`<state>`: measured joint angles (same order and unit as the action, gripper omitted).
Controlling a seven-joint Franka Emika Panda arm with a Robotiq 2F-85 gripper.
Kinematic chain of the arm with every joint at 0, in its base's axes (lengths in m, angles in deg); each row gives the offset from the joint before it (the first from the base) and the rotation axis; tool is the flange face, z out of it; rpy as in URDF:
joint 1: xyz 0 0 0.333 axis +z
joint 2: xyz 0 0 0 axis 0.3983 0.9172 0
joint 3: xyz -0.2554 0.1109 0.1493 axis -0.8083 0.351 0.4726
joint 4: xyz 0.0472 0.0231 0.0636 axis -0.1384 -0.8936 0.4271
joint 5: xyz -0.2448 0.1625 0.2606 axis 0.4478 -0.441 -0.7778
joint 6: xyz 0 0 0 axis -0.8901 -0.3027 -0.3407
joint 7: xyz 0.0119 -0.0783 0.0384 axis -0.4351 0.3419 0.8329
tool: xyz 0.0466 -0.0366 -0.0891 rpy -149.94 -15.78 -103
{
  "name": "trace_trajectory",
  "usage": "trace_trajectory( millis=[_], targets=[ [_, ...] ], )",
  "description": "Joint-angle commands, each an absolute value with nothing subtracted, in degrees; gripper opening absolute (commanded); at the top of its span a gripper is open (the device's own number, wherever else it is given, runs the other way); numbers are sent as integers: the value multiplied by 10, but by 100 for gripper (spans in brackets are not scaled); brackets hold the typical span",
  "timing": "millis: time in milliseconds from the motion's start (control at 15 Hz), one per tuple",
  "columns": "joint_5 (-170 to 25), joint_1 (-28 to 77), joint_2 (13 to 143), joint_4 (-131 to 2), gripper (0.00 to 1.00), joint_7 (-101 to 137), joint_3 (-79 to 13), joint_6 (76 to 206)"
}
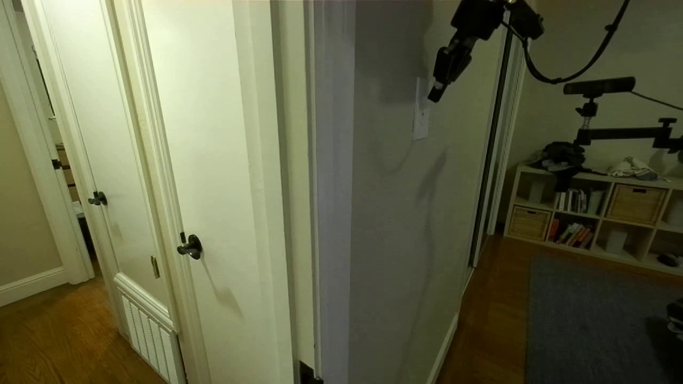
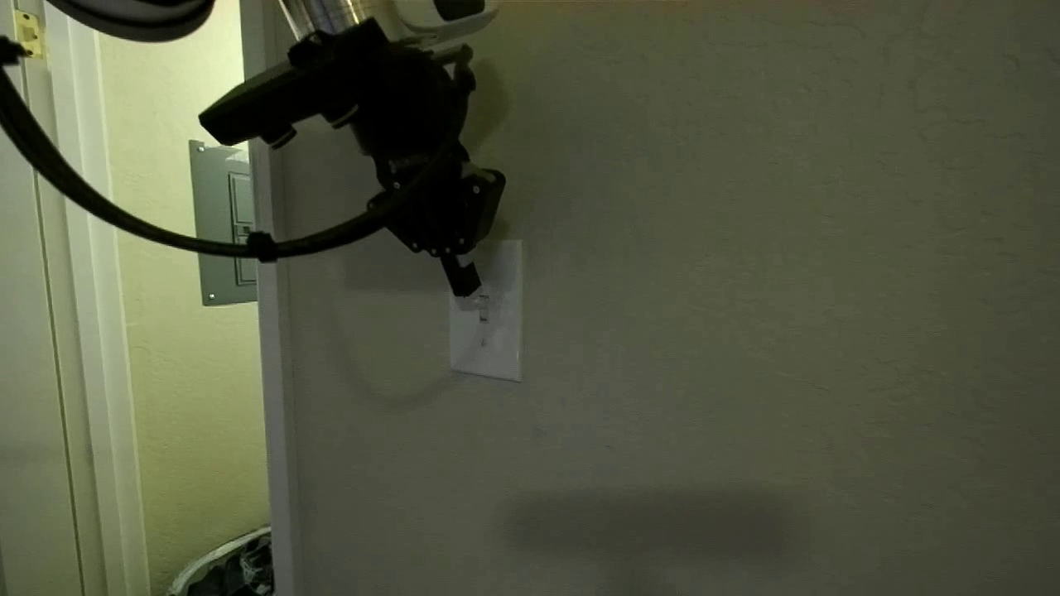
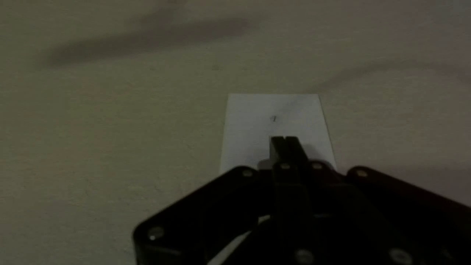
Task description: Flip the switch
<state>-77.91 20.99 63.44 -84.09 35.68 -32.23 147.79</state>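
The switch [image 1: 420, 127] is a white upright plate on the grey-white wall. It shows in both exterior views [image 2: 498, 352] and in the wrist view [image 3: 246, 125], where my gripper covers its lower part. Its small toggle [image 2: 484, 309] shows just below my fingertips in an exterior view. In the wrist view the toggle is hidden behind my fingers. My gripper [image 3: 284, 137] is shut with its fingers together and nothing between them. In both exterior views the gripper [image 1: 435, 95] [image 2: 466, 287] points down at the plate, tips close in front of it. I cannot tell if they touch.
A black cable [image 2: 166, 236] hangs in a loop from the arm. The wall ends at a door frame [image 2: 277, 414], with a grey panel [image 2: 224, 223] beyond. White doors with dark handles [image 1: 190, 247], a camera on a stand [image 1: 599, 86] and a low shelf [image 1: 597, 216] stand around.
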Motion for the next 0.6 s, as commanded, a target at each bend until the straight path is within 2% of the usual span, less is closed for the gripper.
trace_trajectory(
  millis=[0,533],
  targets=[
    [-782,206,656,-820,4,354,-320,1484],
    [-808,204,667,-834,4,364,-317,1474]
  ],
)
